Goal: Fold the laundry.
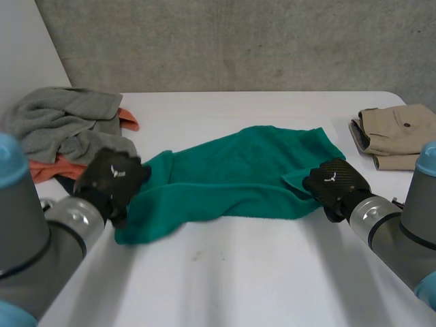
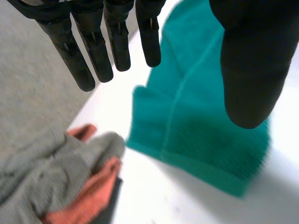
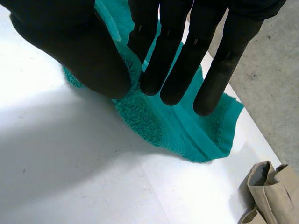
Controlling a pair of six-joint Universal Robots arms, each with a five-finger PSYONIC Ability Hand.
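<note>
Looks early: right hand (image 1: 335,182) pinches the green towel (image 1: 238,170) at its 3 o'clock edge, left hand (image 1: 112,176) hovers spread at 9, grey pile (image 1: 61,122) waits unfolded.

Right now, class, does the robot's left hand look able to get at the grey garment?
Probably yes: the left hand hangs open over the green towel's end, and the grey garment lies close beside it with nothing between.
</note>
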